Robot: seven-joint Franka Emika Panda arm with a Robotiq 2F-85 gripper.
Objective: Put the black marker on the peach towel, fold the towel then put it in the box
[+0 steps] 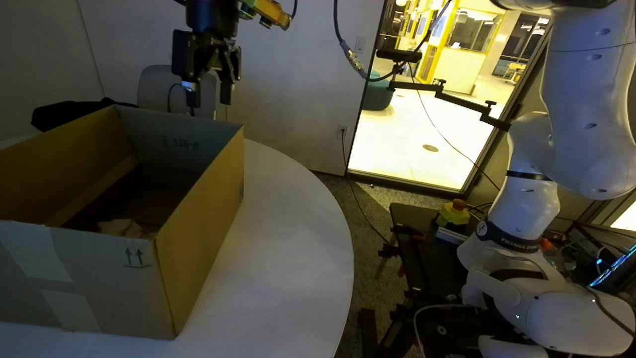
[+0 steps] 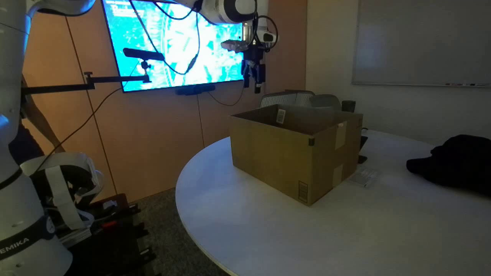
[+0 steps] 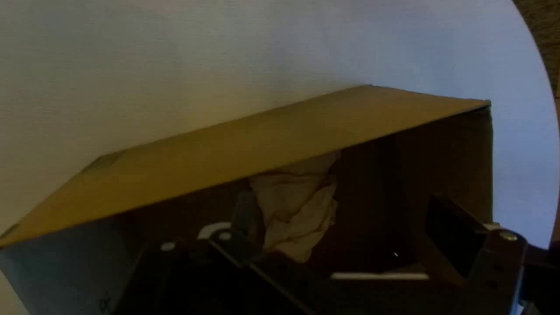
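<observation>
Jaws: parted wide, pointing down, nothing between them. In both exterior views they hang above the rim of the box (image 1: 208,223), a height presumably chosen to clear the tall walls.

Box: cardboard, upright on the worktop (image 1: 288,278), open side up. That posture suits the task: a limp load can be let go from above, and the walls will keep it in.

Towel (image 3: 297,210): pale peach, inside the box, low down, near a long wall. Wrist view shows it rumpled, partly hidden by that wall's edge; contact with the wall cannot be told. Creases visible, no neat layers. Being soft, it should need no exact placing.

Marker: not seen in any view. Judged to be wrapped in the towel, where cloth would stop it rolling loose; unconfirmed.

Pale streak (image 3: 396,253): also within the box; too small to identify.

Dark bundle (image 2: 456,165): on the worktop, well apart from the box; seemingly no part of the task.

Packet (image 2: 364,176): flat, greyish, just beside the box; reason for its place not evident.

Stage, as judged: at or near completion. Next move likely calls for backing the jaws off without catching the rim.
</observation>
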